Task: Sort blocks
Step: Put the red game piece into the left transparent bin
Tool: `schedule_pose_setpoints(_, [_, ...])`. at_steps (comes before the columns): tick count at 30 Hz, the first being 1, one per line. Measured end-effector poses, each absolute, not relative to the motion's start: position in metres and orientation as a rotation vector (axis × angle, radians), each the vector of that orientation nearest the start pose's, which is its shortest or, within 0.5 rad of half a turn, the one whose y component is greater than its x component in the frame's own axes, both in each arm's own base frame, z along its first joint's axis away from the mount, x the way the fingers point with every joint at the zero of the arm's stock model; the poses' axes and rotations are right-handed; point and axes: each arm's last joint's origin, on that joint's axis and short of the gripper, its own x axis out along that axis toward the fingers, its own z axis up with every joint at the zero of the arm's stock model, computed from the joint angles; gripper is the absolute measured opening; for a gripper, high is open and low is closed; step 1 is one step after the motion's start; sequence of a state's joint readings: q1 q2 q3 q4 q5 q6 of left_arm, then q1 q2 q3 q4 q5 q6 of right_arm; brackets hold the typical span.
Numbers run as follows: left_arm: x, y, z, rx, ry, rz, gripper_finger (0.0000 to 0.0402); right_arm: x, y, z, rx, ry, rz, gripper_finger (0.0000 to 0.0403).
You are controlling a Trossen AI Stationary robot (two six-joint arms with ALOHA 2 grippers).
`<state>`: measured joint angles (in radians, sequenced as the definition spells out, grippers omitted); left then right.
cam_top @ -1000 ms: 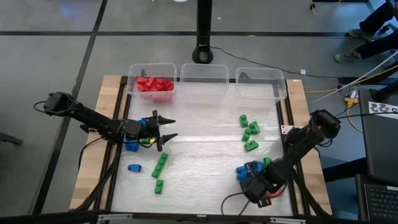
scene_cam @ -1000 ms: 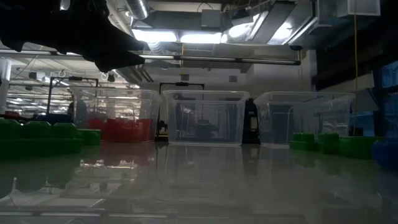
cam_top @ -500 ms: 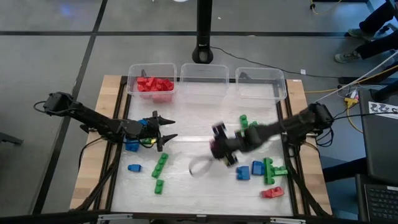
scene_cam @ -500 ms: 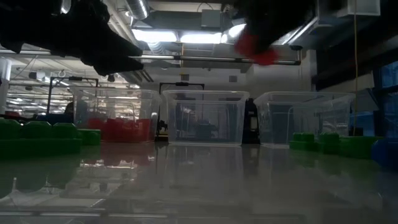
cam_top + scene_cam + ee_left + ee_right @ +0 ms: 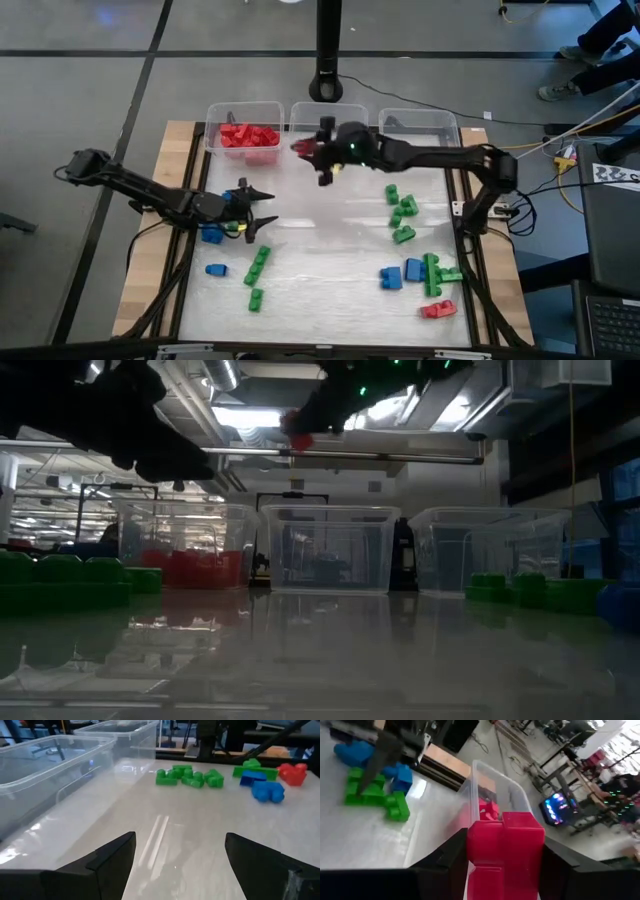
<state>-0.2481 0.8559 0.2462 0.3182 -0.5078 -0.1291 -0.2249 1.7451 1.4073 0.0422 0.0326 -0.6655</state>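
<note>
The right pincer [image 5: 312,152] hung above the far part of the table [image 5: 330,250], between the left bin [image 5: 243,128] and the middle bin [image 5: 328,122], its fingers clamped on a red block [image 5: 505,852]. In the right wrist view that block filled the gap between the two dark fingers, with the left bin's clear wall and the red blocks inside it [image 5: 249,137] just beyond. The right bin [image 5: 420,130] stood at the far right.

The left pincer [image 5: 262,208] waited over the left side of the table with its fingers spread apart and nothing between them; a blue block [image 5: 212,236] lay just beside its arm.

On the table, green blocks [image 5: 258,268] and a second blue block [image 5: 216,270] lay near left. A cluster of green blocks [image 5: 402,212] sat on the right, and nearer, blue blocks [image 5: 402,273], a green piece [image 5: 436,274] and a red block [image 5: 437,310] lay close together at the near right.
</note>
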Motion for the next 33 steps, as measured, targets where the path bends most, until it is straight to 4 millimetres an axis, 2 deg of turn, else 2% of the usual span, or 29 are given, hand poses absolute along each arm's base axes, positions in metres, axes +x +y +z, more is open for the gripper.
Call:
schedule_pose_setpoints(5, [0.161,-0.025,0.194,-0.02,0.215,0.311,0.0296,0.419,-0.132,0.293,-0.62,0.219,-0.159,0.0172])
schedule_pose_setpoints(8, [0.157,-0.025,0.195,-0.001,0.22,0.304,0.0296,0.436,-0.15,0.283,-0.621,0.204,-0.186,0.0175])
schedule_pose_setpoints(14, [0.157,-0.024,0.196,0.054,0.222,0.3,0.0296,0.474,-0.179,0.281,-0.627,0.176,-0.209,0.0177])
schedule_pose_setpoints(19, [0.157,-0.024,0.196,0.147,0.241,0.289,0.0296,0.498,-0.191,0.276,-0.634,0.154,-0.222,0.0178])
schedule_pose_setpoints(25, [0.157,-0.024,0.196,0.258,0.257,0.278,0.0296,0.514,-0.199,0.263,-0.633,0.129,-0.282,0.0188])
schedule_pose_setpoints(33, [0.155,-0.024,0.19,0.279,0.312,0.273,0.0296,0.516,-0.201,0.254,-0.602,0.185,-0.306,0.0285])
